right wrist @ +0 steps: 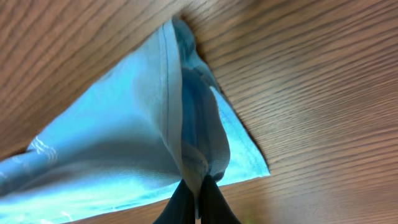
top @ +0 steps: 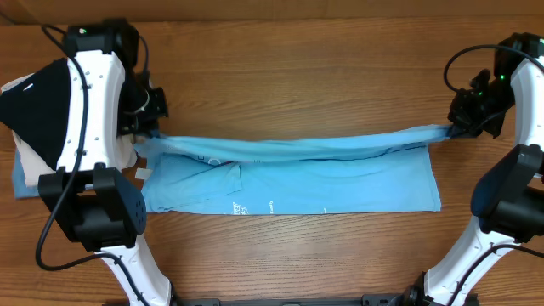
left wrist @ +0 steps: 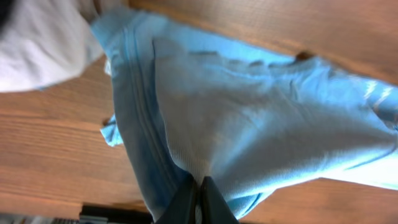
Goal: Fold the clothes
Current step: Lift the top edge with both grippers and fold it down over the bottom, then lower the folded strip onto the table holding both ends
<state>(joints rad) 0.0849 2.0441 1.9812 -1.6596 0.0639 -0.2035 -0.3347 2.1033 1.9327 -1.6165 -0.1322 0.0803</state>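
closest in, my left hand (left wrist: 198, 186) is pressed together on a fold of the sky-blue t-shirt (left wrist: 261, 118). the cloth fans out from the pinch, its stitched edge running up and away. my right hand (right wrist: 198, 185) is the same: fingers nipped tight on a gathered corner of the t-shirt (right wrist: 124, 149), the hem bunched into pleats right at the tips, bare worktop (right wrist: 311, 81) beyond.

from above, the two pinches hold one long edge of the t-shirt (top: 297, 183) pulled into a taut ridge between my left hand (top: 146, 127) and my right hand (top: 457, 127). the rest of it lies flat on the worktop (top: 297, 59) on my side of that ridge, some pale lettering showing near its near edge.

i judge this to be the lengthwise fold, with the far edge gripped and not yet laid over. the next move calls for bringing both hands toward me at the same pace, so the stretch doesn't slacken or skew. then i lower the held edge to meet the near edge and let go only once it lies square.

farthest off, at my left, a black garment (top: 38, 98) sits on a cream garment (top: 25, 161), just beside the t-shirt's end. i should steer clear of that pile.
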